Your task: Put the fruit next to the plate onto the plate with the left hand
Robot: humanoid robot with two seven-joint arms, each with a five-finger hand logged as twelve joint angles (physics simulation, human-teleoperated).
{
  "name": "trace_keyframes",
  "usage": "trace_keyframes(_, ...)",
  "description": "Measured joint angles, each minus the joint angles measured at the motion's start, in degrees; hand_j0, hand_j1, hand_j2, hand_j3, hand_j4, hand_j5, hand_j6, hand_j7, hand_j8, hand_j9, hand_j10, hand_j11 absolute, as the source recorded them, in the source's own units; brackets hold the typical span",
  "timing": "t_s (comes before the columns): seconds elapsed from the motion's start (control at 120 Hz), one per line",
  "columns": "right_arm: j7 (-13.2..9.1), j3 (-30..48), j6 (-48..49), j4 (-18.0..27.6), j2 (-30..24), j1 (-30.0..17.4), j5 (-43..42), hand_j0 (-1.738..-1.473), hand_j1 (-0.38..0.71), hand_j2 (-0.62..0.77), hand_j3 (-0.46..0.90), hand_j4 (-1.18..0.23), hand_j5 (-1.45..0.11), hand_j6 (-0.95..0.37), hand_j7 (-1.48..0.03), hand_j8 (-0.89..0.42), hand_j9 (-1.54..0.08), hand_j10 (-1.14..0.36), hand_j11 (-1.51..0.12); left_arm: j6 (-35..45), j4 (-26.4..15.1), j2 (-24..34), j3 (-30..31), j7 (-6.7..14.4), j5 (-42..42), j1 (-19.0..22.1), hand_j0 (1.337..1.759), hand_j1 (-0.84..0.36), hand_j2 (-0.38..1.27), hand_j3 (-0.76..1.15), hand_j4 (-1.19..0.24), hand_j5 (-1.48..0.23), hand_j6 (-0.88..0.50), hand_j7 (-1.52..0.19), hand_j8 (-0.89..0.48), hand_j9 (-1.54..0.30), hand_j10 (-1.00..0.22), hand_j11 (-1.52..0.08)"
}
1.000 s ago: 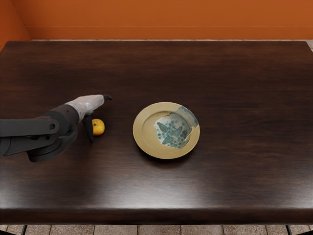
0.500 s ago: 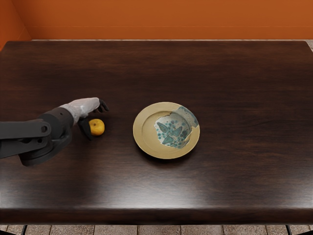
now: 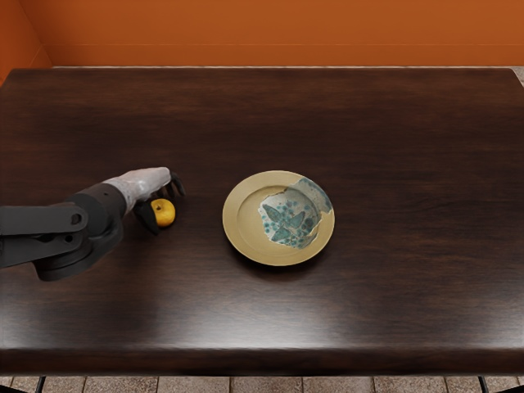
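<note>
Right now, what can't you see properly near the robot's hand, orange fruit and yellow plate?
All head view.
- Small round orange fruit: left side hidden by the grey left hand.
- Whether it grips the fruit: contact hidden by the hand.
- Dark left arm: cut off by the left edge.
- Round yellow plate: teal pattern too small to read.
- Right hand: out of frame.

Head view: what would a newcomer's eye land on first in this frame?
The round mustard-yellow plate with a teal-patterned centre stands out near the middle of the dark wooden table. To its left, the left hand, its arm entering from the picture's left edge, has its fingers curled around a small round orange fruit on the tabletop, apart from the plate.
</note>
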Motion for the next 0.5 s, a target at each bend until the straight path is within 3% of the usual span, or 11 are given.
trace_keyframes(0.5, -0.01, 0.01, 0.0, -0.07, 0.0, 0.0, 0.03, -1.658, -0.31, -0.01, 0.0, -0.03, -0.04, -0.03, -0.04, -0.03, -0.04, -0.03, -0.04, 0.02, 0.58, -0.74, -0.01, 0.0, -0.11, 0.89, 1.658, -0.23, 0.14, 0.0, -0.51, -0.63, -0.51, -0.63, -0.5, -0.65, -0.5, -0.65)
